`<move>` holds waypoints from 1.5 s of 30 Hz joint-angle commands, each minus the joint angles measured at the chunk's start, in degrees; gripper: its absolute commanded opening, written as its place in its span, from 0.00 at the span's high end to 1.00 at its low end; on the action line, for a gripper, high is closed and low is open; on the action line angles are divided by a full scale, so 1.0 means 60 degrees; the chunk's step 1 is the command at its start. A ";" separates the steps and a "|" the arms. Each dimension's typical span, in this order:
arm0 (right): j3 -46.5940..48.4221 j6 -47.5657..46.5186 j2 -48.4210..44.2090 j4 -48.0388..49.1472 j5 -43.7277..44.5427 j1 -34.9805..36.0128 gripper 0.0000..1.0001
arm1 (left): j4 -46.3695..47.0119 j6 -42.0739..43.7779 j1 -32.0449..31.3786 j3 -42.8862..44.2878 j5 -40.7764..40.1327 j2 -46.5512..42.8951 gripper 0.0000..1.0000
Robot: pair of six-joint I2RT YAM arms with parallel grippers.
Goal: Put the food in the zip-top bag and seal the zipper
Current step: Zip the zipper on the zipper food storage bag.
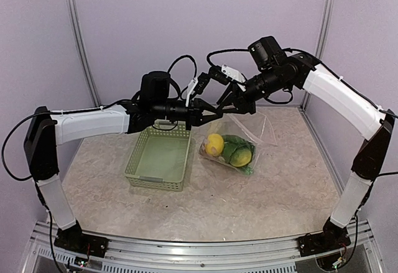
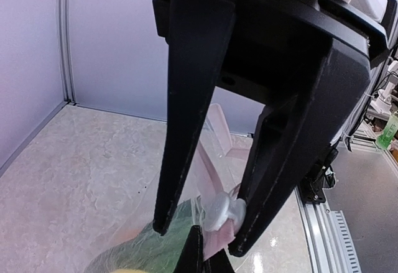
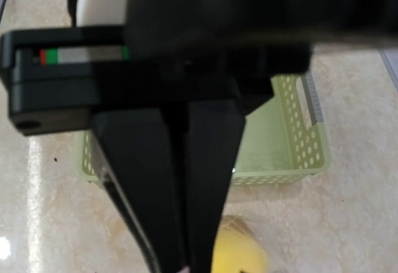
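Observation:
The clear zip-top bag (image 1: 256, 129) lies right of centre, with the food inside: a yellow lemon (image 1: 214, 143), a second yellow piece (image 1: 242, 156) and green pieces (image 1: 234, 143). Both grippers meet above its raised mouth corner. My left gripper (image 1: 208, 116) is shut on the bag's mouth edge; in the left wrist view its tips (image 2: 208, 262) pinch the pinkish zipper strip (image 2: 214, 161). My right gripper (image 2: 200, 239) stands open astride the strip, and one of its fingers (image 2: 273, 173) touches the white slider (image 2: 224, 209). The right wrist view shows the left gripper (image 3: 186, 248) shut above a lemon (image 3: 239, 251).
A pale green slatted basket (image 1: 132, 161) stands left of the bag, under the left arm, also seen in the right wrist view (image 3: 280, 155). Purple walls close the back and sides. The metal rail with the arm bases (image 1: 199, 248) runs along the near edge.

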 commanded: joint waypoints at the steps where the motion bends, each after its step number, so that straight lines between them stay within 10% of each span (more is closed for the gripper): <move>1: 0.0074 0.0194 -0.0093 0.0053 0.0222 0.0088 0.75 | 0.0088 -0.0075 0.0015 -0.0099 -0.0035 -0.0354 1.00; 15: -0.0357 0.0189 -0.0622 0.0137 0.0672 0.0102 0.97 | 0.0272 -0.0330 0.0133 -0.0080 -0.0244 -0.0200 1.00; 45: -0.1665 -0.0866 -0.1929 -0.1126 0.1901 -0.2648 1.00 | 0.2701 -0.1680 0.1499 -0.2030 -0.1554 -0.1100 1.00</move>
